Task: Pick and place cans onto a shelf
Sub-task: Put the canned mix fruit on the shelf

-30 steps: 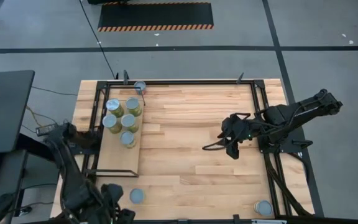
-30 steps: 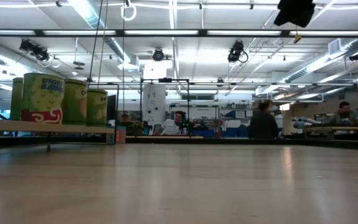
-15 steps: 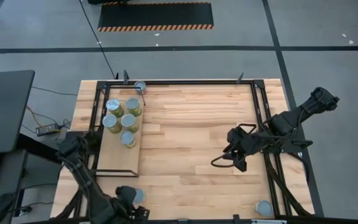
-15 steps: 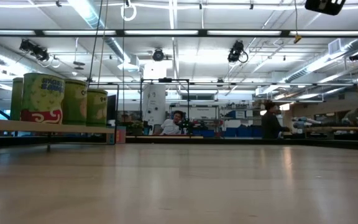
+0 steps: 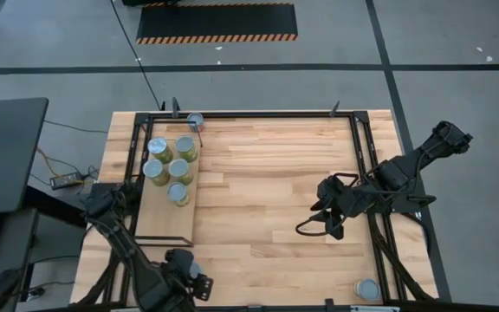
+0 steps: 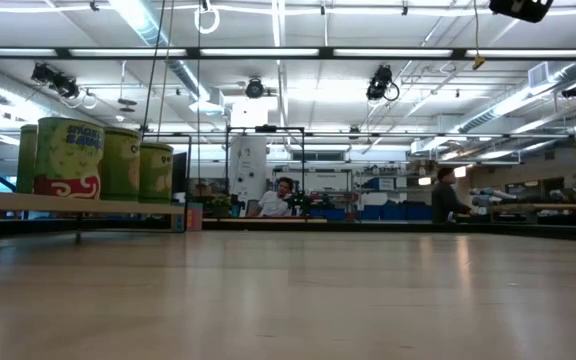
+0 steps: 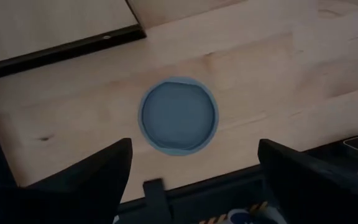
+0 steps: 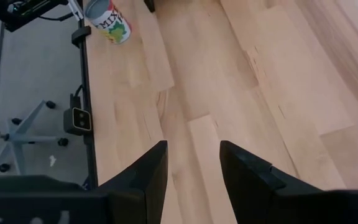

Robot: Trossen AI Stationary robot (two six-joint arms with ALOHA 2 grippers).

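Observation:
Several cans (image 5: 168,168) with silver tops stand on the far end of the pale shelf board (image 5: 165,222) at the table's left; they also show in the low view (image 6: 68,158). My left gripper (image 5: 186,282) is open near the front edge, above a lone can whose round top (image 7: 179,115) shows between and beyond its fingers, untouched. My right gripper (image 5: 323,221) is open and empty over bare tabletop at the right (image 8: 193,163). Single cans stand at the far edge (image 5: 195,120) and at the near right corner (image 5: 367,289).
A black metal frame (image 5: 258,113) runs along the table's far, left and right sides. The near right can also shows in the right wrist view (image 8: 108,20), beside the frame rail. Bare wood lies between the shelf and my right gripper. People stand in the room behind.
My left gripper has gone toward the table's right edge along the front edge and now hangs over the lone can there. My right gripper has gone toward the near edge and a little right, then stayed.

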